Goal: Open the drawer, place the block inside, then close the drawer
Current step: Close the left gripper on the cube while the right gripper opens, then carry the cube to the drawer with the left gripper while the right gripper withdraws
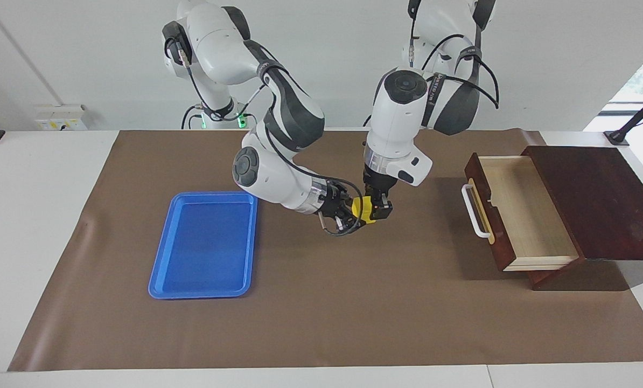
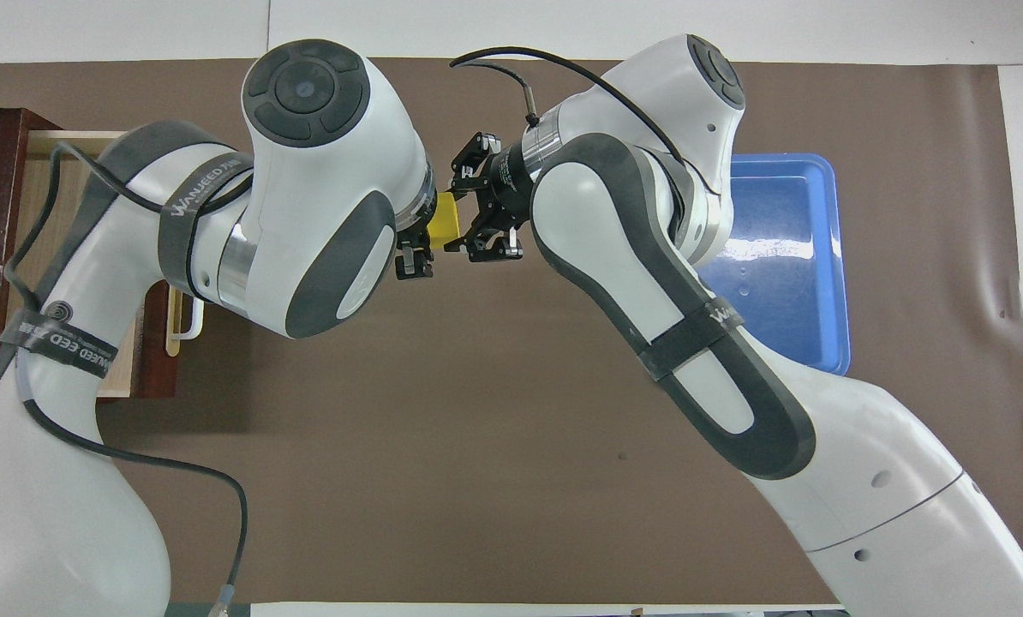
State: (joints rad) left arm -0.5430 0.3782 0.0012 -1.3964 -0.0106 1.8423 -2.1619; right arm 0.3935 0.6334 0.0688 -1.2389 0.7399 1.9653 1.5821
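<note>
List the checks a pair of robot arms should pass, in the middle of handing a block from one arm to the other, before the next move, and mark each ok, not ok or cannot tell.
1. Drawer pulled open: ok.
2. Drawer interior free of objects: ok, bare pale wood.
3. Block off the table, over the brown mat: ok.
4. Left gripper shut on the block: ok.
5. Right gripper released the block: not ok, both grippers grip it.
6. Blue tray away from the path to the drawer: ok.
</note>
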